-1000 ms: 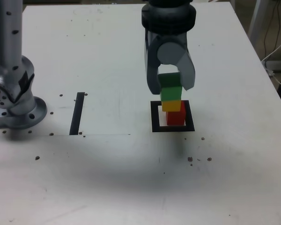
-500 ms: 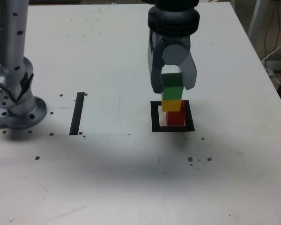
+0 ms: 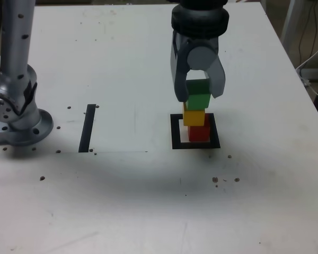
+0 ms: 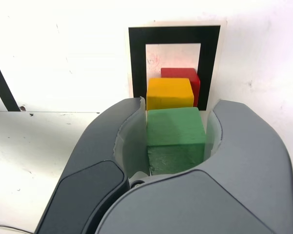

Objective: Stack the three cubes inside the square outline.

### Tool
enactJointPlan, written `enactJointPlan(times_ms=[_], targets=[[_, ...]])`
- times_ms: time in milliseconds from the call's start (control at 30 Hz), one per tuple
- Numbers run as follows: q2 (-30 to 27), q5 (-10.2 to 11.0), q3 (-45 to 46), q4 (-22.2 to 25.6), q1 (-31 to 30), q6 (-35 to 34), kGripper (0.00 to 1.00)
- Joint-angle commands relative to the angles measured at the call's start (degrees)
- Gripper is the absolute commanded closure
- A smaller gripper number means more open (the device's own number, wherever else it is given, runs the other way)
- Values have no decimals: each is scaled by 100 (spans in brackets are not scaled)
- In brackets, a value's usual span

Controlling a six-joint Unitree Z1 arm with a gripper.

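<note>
In the exterior view the red cube (image 3: 199,133) sits inside the black square outline (image 3: 176,132) with the yellow cube (image 3: 194,117) on top of it. My gripper (image 3: 199,97) is shut on the green cube (image 3: 199,94), which is just above the yellow one and shifted slightly to the exterior view's right. The wrist view shows the green cube (image 4: 176,131) between my gripper's (image 4: 178,106) fingers. Beyond it are the yellow cube (image 4: 169,93), the red cube (image 4: 183,73) and the outline (image 4: 136,58). Whether green touches yellow cannot be told.
A narrow black strip (image 3: 87,128) lies on the white table to the exterior view's left of the outline, also seen as the strip (image 4: 2,85). The arm's base (image 3: 18,114) stands at the far left. Cables (image 3: 314,58) hang past the table's right edge.
My gripper has come down a little and shifted to the exterior view's right with the green cube in it. More of the yellow cube shows; yellow and red have not moved.
</note>
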Motion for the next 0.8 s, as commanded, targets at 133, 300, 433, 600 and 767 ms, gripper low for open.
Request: enactJointPlan(times_ms=[133, 300, 433, 600, 767], targets=[[53, -73, 30, 1, 49, 53, 66], [96, -201, 70, -18, 61, 140, 51], [102, -233, 106, -45, 64, 177, 26], [87, -171, 104, -73, 64, 202, 1], [47, -58, 109, -126, 64, 197, 0]])
